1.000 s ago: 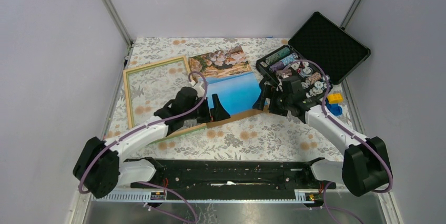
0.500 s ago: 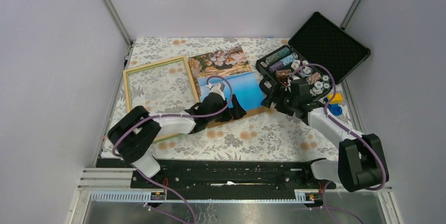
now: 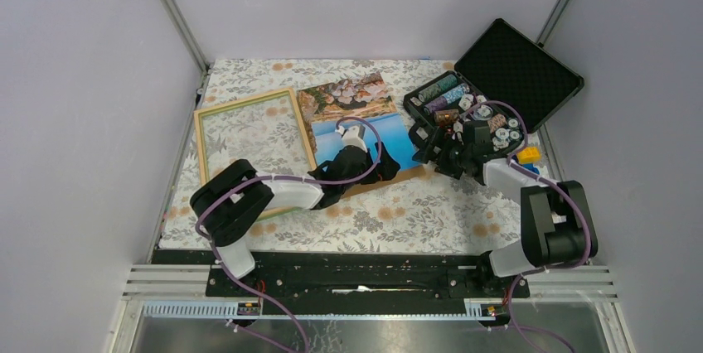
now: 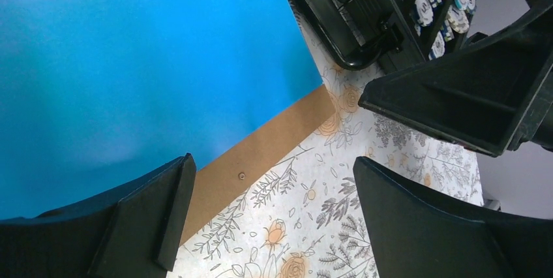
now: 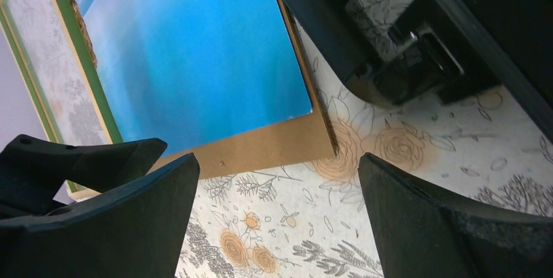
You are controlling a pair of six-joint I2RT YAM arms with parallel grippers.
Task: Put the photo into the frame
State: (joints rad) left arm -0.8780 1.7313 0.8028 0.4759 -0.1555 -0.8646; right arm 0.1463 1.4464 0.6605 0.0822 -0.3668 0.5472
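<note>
The photo (image 3: 352,108), blue sea under tan rocks, lies face up on a brown backing panel (image 3: 404,176) in the middle of the table. To its left the frame (image 3: 244,100) lies flat, green edged, the tablecloth showing through its pane. My left gripper (image 3: 377,172) hovers open at the photo's near right corner; its view shows the blue photo (image 4: 143,62) and the backing strip (image 4: 261,160) between its fingers. My right gripper (image 3: 431,150) stands open just right of that corner, facing the photo (image 5: 195,56) and the backing (image 5: 274,147). Neither holds anything.
A black hinged case (image 3: 518,67) of chips stands open at the back right, close behind my right gripper. A yellow block (image 3: 528,154) and a blue one sit near the table's right edge. Grey walls enclose the table on three sides.
My left arm has swung right, carrying its gripper from the frame's edge to the photo's near right corner. The right gripper has drawn slightly right. Both jaws stayed open.
</note>
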